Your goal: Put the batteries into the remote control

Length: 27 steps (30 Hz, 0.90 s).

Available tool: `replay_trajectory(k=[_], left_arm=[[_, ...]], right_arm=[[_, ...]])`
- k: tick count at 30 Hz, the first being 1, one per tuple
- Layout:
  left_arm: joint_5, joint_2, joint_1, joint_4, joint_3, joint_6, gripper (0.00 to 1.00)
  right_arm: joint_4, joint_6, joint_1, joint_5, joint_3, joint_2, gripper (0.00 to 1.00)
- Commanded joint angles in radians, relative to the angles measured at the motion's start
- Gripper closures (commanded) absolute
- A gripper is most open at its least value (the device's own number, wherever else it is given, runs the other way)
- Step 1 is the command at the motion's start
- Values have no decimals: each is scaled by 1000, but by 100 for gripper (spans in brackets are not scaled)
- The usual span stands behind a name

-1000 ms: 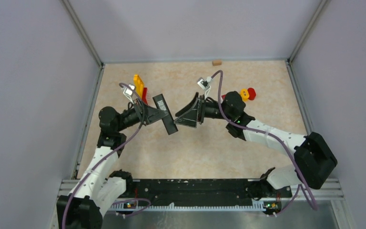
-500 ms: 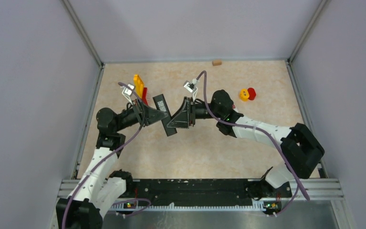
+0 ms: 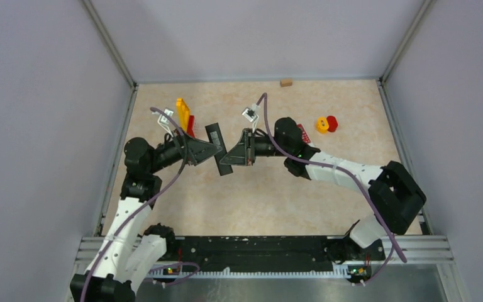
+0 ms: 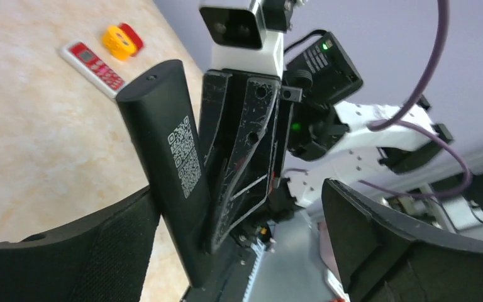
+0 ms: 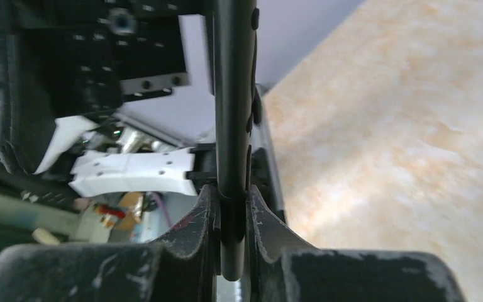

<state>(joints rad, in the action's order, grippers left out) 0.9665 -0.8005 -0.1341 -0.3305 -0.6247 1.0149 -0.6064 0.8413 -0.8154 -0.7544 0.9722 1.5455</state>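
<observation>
Black remote (image 3: 216,142) held above table centre, right gripper (image 5: 231,211) clenched on its thin edge from 3 o'clock, left gripper (image 4: 239,195) spread wide, remote beside one finger, lower end hidden, batteries impossible to make out, red remote (image 4: 93,61) lay at 2 o'clock.

Small tan block (image 3: 285,82) lying at top centre of the beige desk (image 3: 258,201), yellow ring (image 3: 322,124) sitting against a red disc (image 3: 333,123) at right, yellow brick (image 3: 182,111) lying upper left.

The black remote control (image 4: 171,165) hangs tilted in mid-air, one end apparently clamped in the right gripper (image 5: 231,200).
</observation>
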Motion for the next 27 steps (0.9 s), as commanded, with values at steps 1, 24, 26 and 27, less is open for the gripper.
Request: replay_trajectory(k=[1,24,26,27], left_arm=[[-228,60,-2,356,-93,-258,1],[-591,72,-3,716,-156,-426,1],[-587,74,-2,716,-155,-427,1],[-587,76,-2,716,-156,-426,1]], right_arm=[[331,-206,32,228,40,-99,100],[1015,-612,128,1390,206,263,100],[1009,-624,130,1408,232,307,100],[1008,-630,131,1411,242,326,100]])
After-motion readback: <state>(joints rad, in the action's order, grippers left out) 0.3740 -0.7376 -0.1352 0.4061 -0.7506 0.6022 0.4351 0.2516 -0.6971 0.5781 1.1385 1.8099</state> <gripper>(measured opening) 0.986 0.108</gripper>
